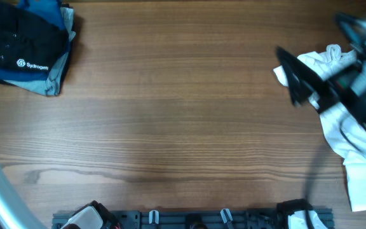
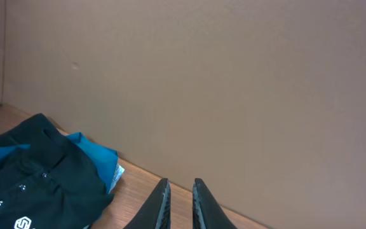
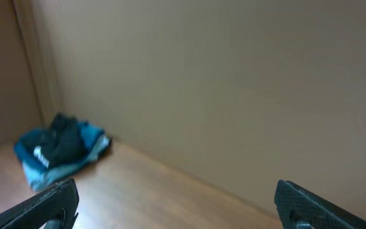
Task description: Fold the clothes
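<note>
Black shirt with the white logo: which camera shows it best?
The overhead view: the black shirt lies whole on the blue pile, its logo readable. The left wrist view shows it nearer but cut off by the picture's edge. The right wrist view shows it small, far and blurred.

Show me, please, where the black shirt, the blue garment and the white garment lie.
black shirt (image 1: 24, 38): overhead view, folded front above logo.
blue garment (image 2: 94, 159): left wrist view, corner beside black shirt.
white garment (image 1: 361, 178): overhead view, lower part.
</note>
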Motion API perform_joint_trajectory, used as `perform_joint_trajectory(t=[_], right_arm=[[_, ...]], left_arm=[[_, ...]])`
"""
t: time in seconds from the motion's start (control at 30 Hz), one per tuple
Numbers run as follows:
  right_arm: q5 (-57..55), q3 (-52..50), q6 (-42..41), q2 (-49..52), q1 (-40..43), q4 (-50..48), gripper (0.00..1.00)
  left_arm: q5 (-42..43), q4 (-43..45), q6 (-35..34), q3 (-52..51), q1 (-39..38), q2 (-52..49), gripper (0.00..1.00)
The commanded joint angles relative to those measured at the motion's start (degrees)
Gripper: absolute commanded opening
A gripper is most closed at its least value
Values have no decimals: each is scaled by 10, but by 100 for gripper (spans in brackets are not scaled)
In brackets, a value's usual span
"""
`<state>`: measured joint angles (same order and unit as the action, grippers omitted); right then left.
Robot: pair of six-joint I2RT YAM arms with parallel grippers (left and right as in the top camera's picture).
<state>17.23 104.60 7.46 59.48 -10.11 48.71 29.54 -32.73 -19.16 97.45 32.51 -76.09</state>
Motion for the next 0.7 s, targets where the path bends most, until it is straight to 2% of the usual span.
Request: perform_joint_trajectory(t=[0.0, 0.1, 0.27, 0.5, 0.67], right_arm=[[-44, 8, -38, -54, -4, 1, 100], [-39, 8, -36, -90, -4, 6, 100], [-4, 8, -6, -116, -4, 29, 100], [38, 8, 17, -118, -4, 40, 100], [33, 8, 18, -118, -4, 40, 100]], left_arm=[[15, -4, 7, 3, -1, 12, 6], [40, -8, 7, 3, -1, 35, 4], [35, -10, 8, 3, -1, 100, 4], [10, -19, 11, 3, -1, 219, 4], [10, -36, 42, 3, -1, 297, 5]])
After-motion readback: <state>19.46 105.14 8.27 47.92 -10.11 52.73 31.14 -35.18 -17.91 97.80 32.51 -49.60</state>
